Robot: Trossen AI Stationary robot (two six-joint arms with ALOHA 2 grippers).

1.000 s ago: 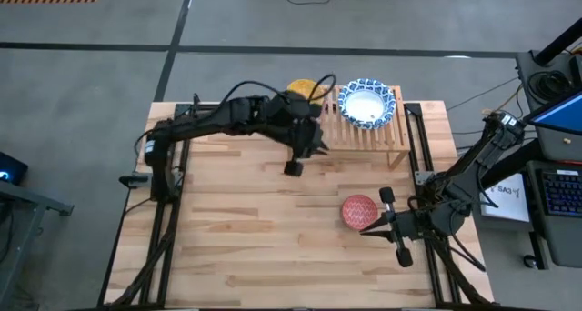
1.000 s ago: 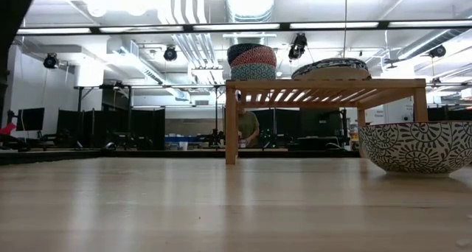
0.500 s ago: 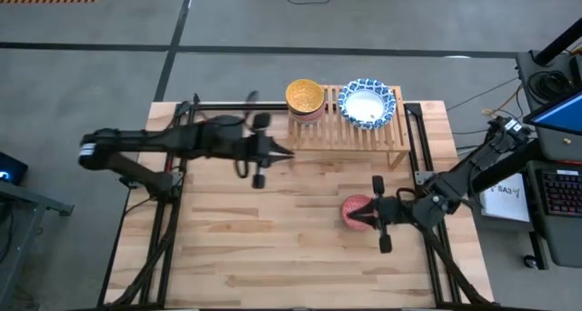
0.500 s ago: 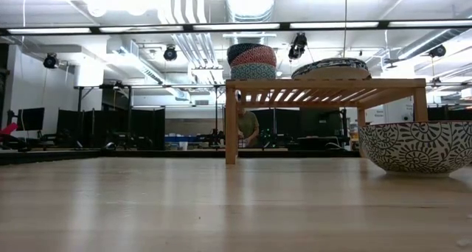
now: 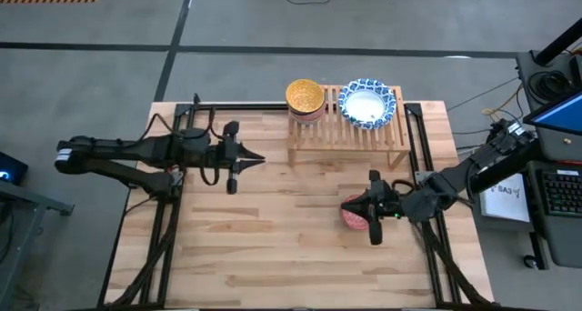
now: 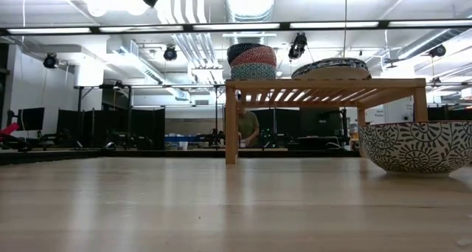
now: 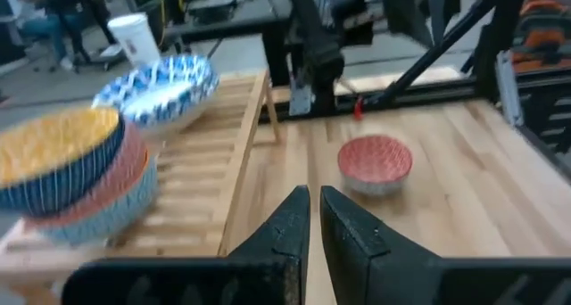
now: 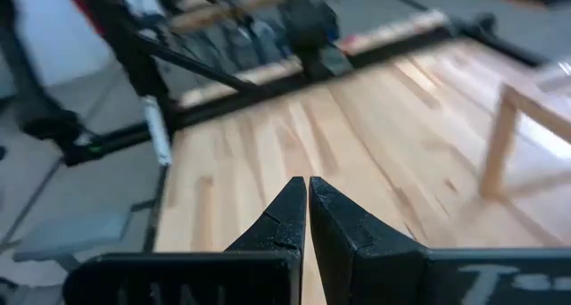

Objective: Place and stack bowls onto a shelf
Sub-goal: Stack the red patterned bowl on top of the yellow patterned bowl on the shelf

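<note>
Left gripper (image 5: 257, 156) pulled back from shelf (image 5: 350, 129), fingers closed; right gripper (image 5: 350, 207) closed, now over red bowl (image 5: 355, 212)

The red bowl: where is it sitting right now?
In the high view the red bowl sits on the bare table, on the right side, in front of the shelf, with the right claw over it.

Bowls and shelf, counted

One shelf (image 5: 350, 129); three small bowls stacked (image 7: 76, 176), one patterned stack (image 5: 368, 104), one red bowl (image 7: 375, 160) on table.
</note>
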